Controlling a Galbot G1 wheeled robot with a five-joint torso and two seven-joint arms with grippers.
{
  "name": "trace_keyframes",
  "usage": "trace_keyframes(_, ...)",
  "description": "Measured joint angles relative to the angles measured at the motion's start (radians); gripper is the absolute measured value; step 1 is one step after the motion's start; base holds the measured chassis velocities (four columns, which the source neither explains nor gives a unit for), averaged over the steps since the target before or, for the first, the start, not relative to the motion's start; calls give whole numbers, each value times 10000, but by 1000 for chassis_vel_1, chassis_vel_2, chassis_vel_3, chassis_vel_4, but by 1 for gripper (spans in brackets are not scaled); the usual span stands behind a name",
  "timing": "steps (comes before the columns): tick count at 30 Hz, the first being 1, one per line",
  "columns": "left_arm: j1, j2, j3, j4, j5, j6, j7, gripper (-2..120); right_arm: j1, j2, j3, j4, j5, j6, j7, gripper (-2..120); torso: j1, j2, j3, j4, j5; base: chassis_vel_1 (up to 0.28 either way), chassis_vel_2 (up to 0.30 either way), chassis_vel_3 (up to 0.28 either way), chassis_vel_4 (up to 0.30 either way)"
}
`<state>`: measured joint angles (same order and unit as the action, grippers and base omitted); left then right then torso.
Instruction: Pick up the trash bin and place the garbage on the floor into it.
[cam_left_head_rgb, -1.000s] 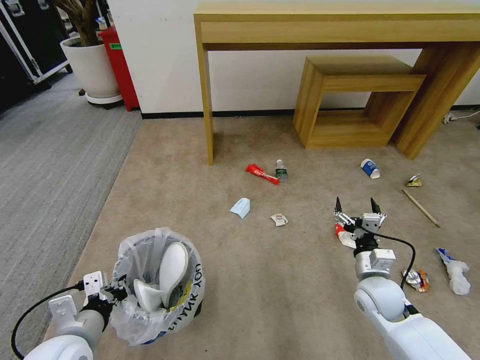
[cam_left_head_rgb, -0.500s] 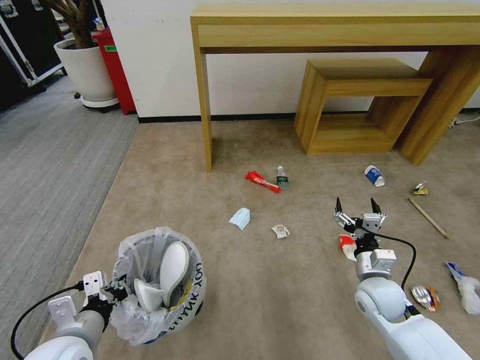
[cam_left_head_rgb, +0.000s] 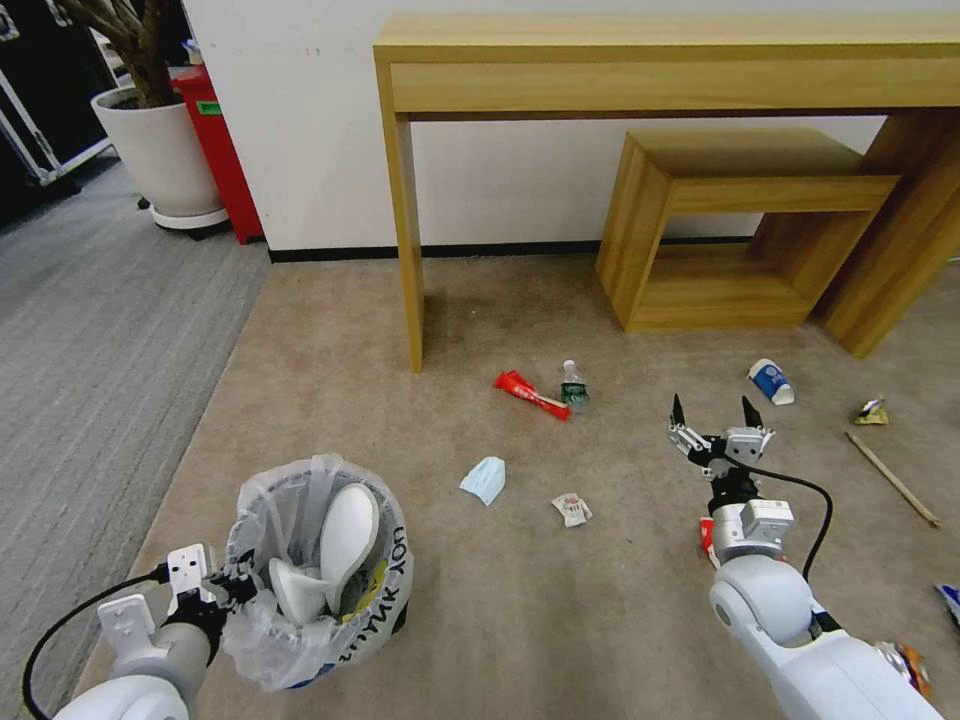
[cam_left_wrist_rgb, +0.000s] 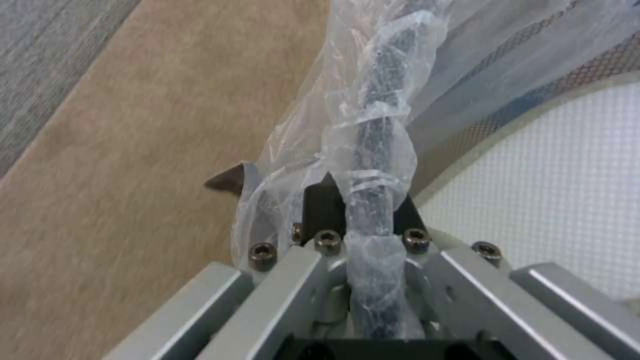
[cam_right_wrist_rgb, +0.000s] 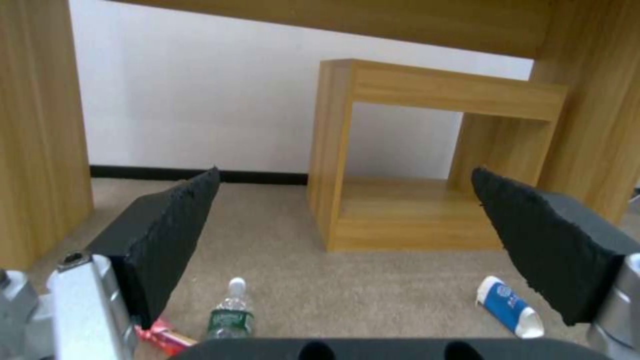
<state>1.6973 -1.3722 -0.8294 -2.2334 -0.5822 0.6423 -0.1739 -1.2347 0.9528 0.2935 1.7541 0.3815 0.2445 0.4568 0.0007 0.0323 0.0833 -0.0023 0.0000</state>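
Left tool was clamped on the bagged rim of the small round black trash bin, which was held low at the robot's left with white slippers inside. Right tool hung wide open and empty above the beige carpet floor.

Risks, as judged:
- thin liner could slip in the pinch and tip the bin
- blue mask and small plastic bottle lay well apart; the flat mask might resist pinching
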Motion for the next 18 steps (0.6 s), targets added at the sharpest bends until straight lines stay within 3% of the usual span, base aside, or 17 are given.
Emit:
trace_keyframes(7,-42,77,-12,0,-222,50,-37,0,23,26,-48,-4,38,60,6,100,0,-1,2,1,-1,-104,105,118,-107)
trace_keyframes(18,-93,309,-21,-77,-639,199,-108,0,-16,25,-70,179,213,66,-8,100,-1,0,-1,0,0,-5,2,4,-4)
